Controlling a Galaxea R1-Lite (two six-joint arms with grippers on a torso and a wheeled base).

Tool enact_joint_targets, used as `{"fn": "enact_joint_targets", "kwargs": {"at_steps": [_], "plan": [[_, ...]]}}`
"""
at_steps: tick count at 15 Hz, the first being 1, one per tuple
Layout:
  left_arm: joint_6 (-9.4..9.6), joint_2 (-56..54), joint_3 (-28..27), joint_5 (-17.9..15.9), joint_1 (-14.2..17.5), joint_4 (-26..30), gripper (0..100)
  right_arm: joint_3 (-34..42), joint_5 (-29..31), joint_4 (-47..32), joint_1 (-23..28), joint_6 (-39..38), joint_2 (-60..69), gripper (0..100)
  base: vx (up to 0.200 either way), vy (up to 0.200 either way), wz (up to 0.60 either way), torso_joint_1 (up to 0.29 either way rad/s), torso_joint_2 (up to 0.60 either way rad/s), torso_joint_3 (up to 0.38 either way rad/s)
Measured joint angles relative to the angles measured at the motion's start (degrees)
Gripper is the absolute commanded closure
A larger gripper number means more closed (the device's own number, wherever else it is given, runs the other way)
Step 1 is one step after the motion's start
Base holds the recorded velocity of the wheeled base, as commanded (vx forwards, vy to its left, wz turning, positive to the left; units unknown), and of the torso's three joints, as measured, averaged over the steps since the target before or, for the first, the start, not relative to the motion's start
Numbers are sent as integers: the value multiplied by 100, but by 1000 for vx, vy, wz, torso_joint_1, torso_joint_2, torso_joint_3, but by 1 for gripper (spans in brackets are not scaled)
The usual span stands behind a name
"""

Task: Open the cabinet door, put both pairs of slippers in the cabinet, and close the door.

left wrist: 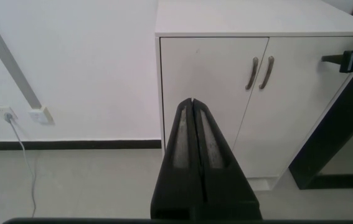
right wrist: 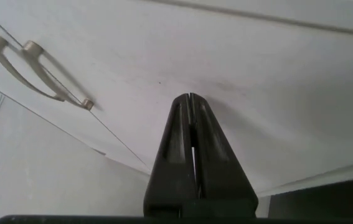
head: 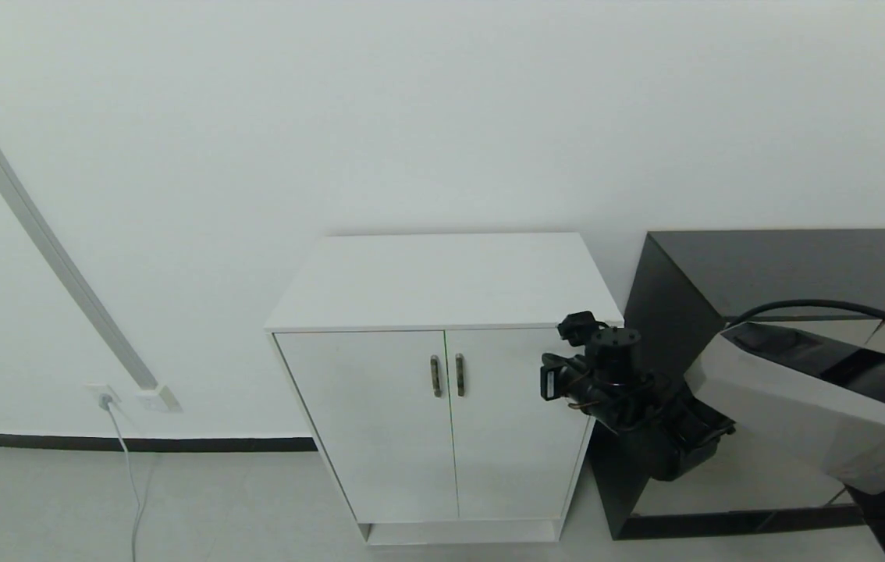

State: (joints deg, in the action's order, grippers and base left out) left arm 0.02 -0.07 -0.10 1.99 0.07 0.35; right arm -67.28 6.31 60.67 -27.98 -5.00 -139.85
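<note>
Cabinet (head: 442, 281): white, standing upright on the floor with its back to the wall, taller than it is wide, front facing me. Both doors are closed, left door (head: 368, 421) and right door (head: 517, 437) meeting at a thin vertical seam down the middle.

Handles: two slim metal bars, left handle (head: 435, 375) and right handle (head: 460, 375), each with its long axis vertical. They sit side by side just either side of the seam, in the upper half of the doors.

Right gripper (head: 548, 382): I have it in front of the right door, high up and near that door's outer edge, well to the side of the handles. In the right wrist view its fingers (right wrist: 182, 130) are pressed together with only a sliver between them, nothing held, tips pointing at the door panel. I cannot tell whether the tips touch the door.

Left gripper (left wrist: 192, 102): fingers closed flat against each other and holding nothing. It points toward the cabinet's left front edge and is well apart from it.

Around: black glossy unit (head: 723, 265) just beside the cabinet on the right; wall socket (head: 103, 398) with a grey cable (head: 130, 476) running down to the floor; a pale conduit (head: 37, 226) running diagonally up the wall
</note>
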Motion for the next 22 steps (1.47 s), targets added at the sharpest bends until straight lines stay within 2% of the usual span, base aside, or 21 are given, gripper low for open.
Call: {"fn": "enact_joint_targets", "kwargs": {"at_steps": [4, 8, 18, 22], "plan": [[-2, 0, 0, 1, 0, 0, 100, 1271, 540, 767, 41, -1, 590, 100, 0, 0, 0, 0, 0, 0], [-7, 0, 0, 0, 0, 0, 100, 2610, 794, 1473, 360, 13, 1229, 100, 0, 0, 0, 0, 0, 0], [-54, 0, 0, 55, -2, -4, 100, 5419, 963, 1615, 1523, 317, 3736, 100, 0, 0, 0, 0, 0, 0], [-54, 0, 0, 50, -5, -2, 100, 6139, 917, 1610, 2200, 473, 4550, 100, 0, 0, 0, 0, 0, 0]]}}
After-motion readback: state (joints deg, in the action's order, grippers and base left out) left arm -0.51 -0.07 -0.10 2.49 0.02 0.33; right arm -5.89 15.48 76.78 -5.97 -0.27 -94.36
